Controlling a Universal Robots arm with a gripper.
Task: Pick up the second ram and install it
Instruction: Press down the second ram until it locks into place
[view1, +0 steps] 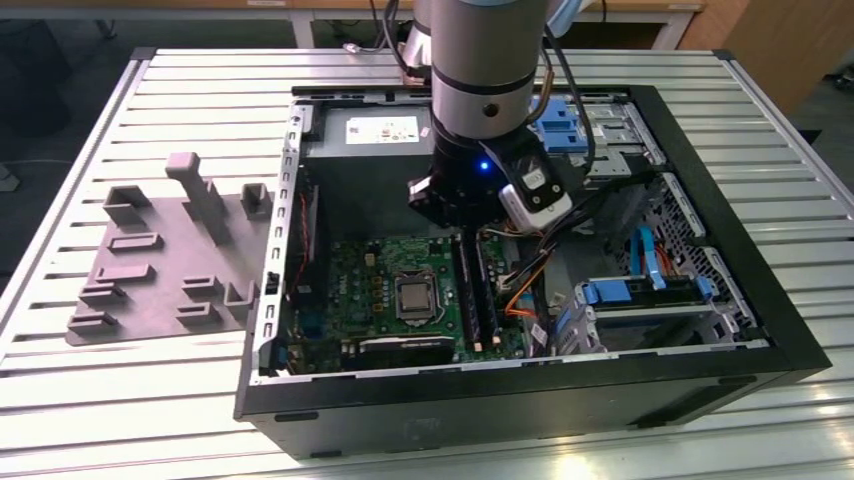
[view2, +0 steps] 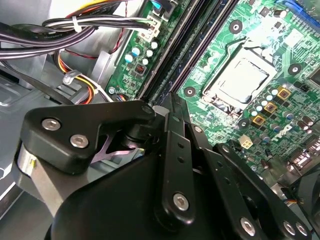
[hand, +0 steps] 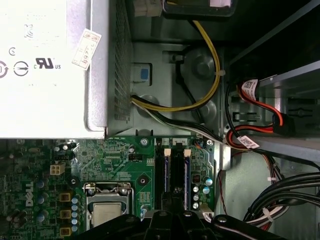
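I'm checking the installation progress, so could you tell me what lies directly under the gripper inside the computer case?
Under the gripper lie the green board and its long black memory slots. The gripper's body covers part of the slots and whatever it holds.

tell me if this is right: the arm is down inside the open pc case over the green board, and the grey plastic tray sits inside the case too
One thing is off. The gripper is indeed down inside the open case over the green board, but the grey tray is not in the case. The exterior view shows it lying on the slatted table beside the case, on that view's left.
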